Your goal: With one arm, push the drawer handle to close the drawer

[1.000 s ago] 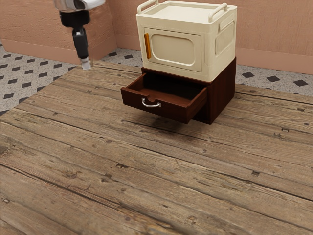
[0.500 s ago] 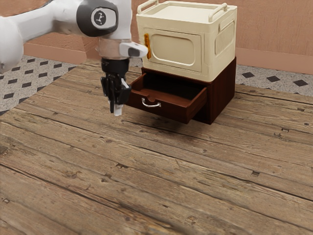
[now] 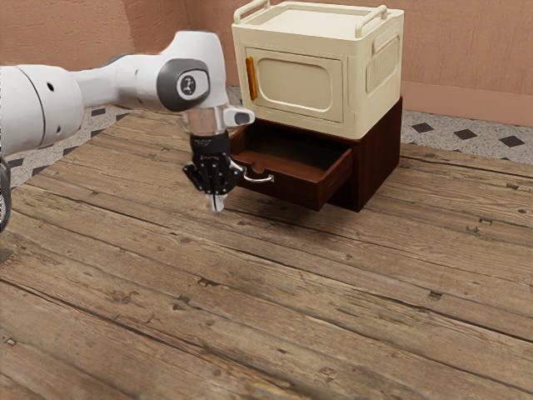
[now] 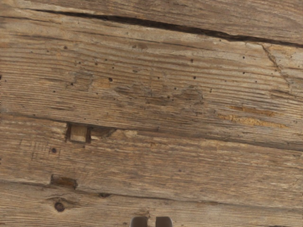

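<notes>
In the exterior view my gripper [image 3: 216, 202] points down, its two fingertips together with nothing seen between them. It overlaps the left corner of the dark brown drawer [image 3: 291, 189], which stands pulled out from its cabinet [image 3: 381, 158]. The silver handle [image 3: 263, 180] on the drawer front is just to the exterior view's right of the hand, its left end close to or behind the black fingers; whether they touch I cannot tell. At the wrist view's lower edge the tips of the gripper [image 4: 151, 222] stand close together over bare wood.
A cream box [image 3: 298, 82] with an orange door handle [image 3: 252, 78] sits on top of the cabinet. Wooden planks [image 3: 275, 292] stretch in front of the drawer. Pink walls [image 3: 466, 50] and patterned floor [image 3: 462, 137] lie behind.
My hand came in from the exterior view's upper left, then shifted slightly right and lower, turning so its finger linkage shows wider. The drawer has not visibly moved.
</notes>
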You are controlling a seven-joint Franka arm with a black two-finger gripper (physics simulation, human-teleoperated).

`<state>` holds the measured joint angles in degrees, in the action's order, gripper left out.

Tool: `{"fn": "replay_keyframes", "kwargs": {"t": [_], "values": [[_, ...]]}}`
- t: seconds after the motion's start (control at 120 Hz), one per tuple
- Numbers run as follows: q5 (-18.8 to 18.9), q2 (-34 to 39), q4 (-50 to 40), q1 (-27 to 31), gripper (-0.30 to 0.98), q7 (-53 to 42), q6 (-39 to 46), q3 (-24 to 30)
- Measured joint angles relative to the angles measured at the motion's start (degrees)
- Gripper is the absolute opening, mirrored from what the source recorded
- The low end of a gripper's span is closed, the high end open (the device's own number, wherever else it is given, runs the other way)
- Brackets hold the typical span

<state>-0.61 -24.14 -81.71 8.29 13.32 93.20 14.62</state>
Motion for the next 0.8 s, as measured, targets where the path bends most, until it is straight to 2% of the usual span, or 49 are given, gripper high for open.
{"fn": "replay_keyframes", "kwargs": {"t": [0.1,0.217,0.358,0.65,0.8], "values": [[0.09,-1.27,0.68,-0.01,-0.09,1.11,3.16,-0.32],[2.43,-3.01,2.36,-0.86,-0.1,1.05,5.83,-0.3],[3.59,-6.92,6.61,-1.41,-0.1,-0.2,8.06,-0.16],[4.26,-14.56,16.22,-1.54,-0.1,-4.18,10.07,-1.32],[6.49,-17.92,19.58,-1.47,-0.1,-7.09,10.39,-0.92]]}}
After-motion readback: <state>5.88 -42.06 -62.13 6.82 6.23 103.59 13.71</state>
